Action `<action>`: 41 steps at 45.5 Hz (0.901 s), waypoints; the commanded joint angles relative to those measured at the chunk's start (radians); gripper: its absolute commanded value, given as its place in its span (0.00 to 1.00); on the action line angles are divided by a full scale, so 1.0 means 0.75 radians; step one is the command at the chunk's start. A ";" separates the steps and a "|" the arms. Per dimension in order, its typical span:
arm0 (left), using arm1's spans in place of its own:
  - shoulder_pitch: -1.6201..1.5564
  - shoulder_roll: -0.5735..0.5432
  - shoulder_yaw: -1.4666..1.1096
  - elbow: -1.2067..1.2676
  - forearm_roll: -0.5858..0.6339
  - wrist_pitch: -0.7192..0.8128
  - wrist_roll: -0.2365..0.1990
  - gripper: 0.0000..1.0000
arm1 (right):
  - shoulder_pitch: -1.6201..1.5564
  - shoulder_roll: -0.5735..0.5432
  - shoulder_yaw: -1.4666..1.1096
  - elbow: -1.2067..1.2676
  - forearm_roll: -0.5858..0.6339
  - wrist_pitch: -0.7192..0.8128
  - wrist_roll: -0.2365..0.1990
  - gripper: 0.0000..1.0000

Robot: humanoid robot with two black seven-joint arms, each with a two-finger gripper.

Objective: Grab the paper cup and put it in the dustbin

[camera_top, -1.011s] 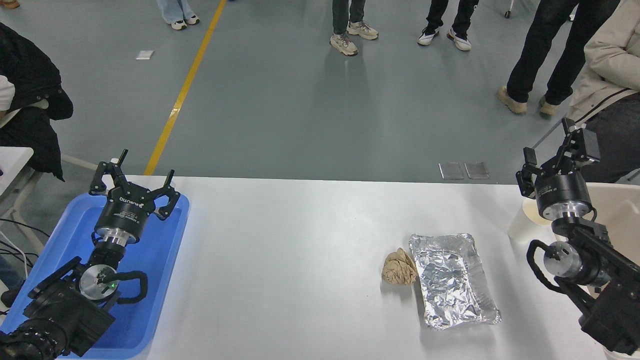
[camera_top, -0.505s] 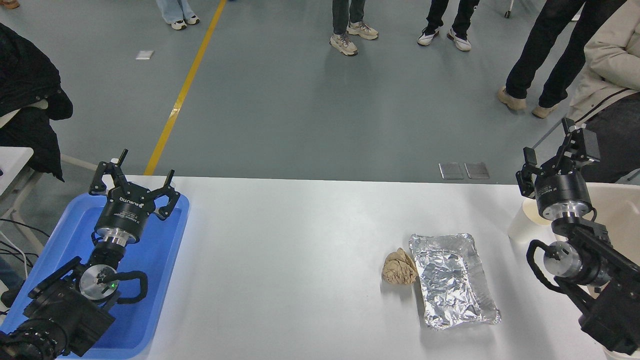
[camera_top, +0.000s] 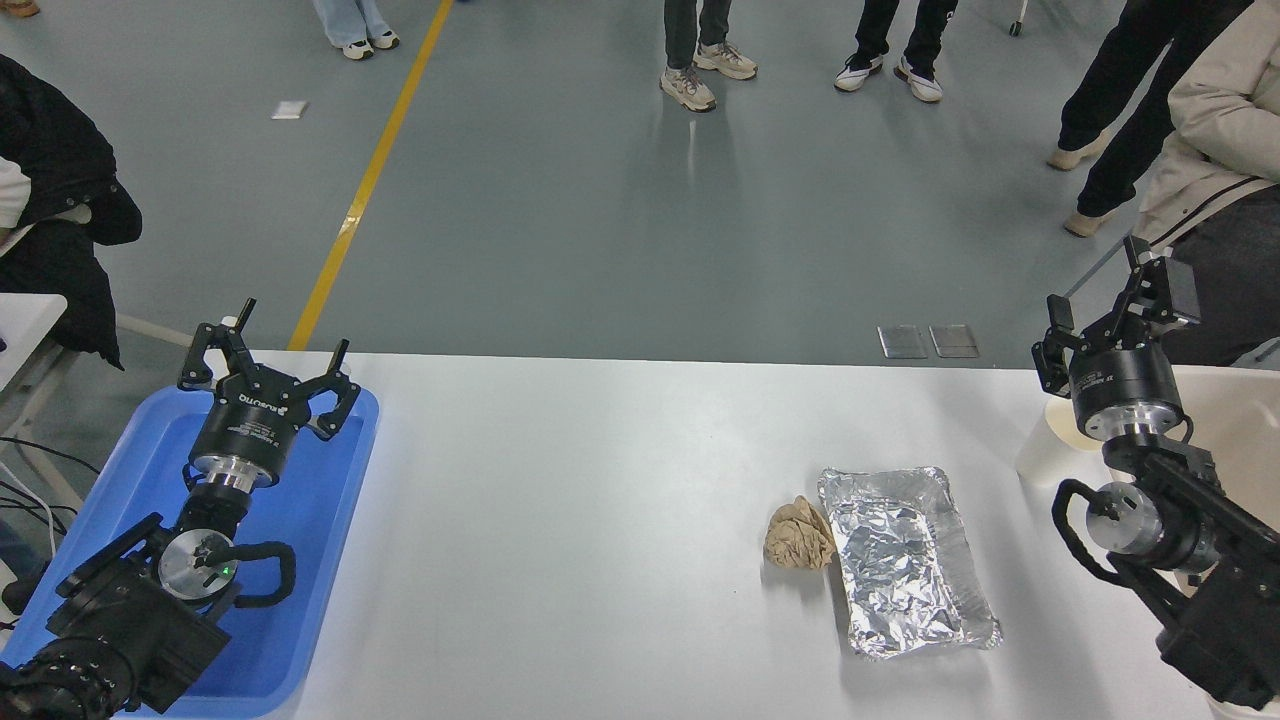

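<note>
1. Right gripper [camera_top: 1110,310] sits just past the paper cup [camera_top: 1045,452], up above its rim. Its fingers look spread apart with nothing between them.
2. Left gripper [camera_top: 268,352] is parked over the blue tray [camera_top: 330,500] at the lower left, its fingers wide and holding nothing.
3. The paper cup stands up straight on the white table [camera_top: 580,520] at the far right. The arm hides part of it, and the dustbin [camera_top: 1235,420] is right beside it.
4. I think the cup is very light and thin – a hard squeeze would squash it.
5. It looks best to hold it by its sides, a bit under the rim (the rim is the stiffest part), and to press softly.
6. A bump could tip it over – it has no weight to keep it still.
7. The brown paper ball [camera_top: 798,535] and the foil tray [camera_top: 905,560] lie well apart from the cup, so they are not in the way.
</note>
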 commanded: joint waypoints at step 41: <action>0.000 0.000 0.000 0.000 0.000 0.000 0.000 1.00 | 0.092 -0.070 -0.009 -0.015 0.000 0.017 0.000 1.00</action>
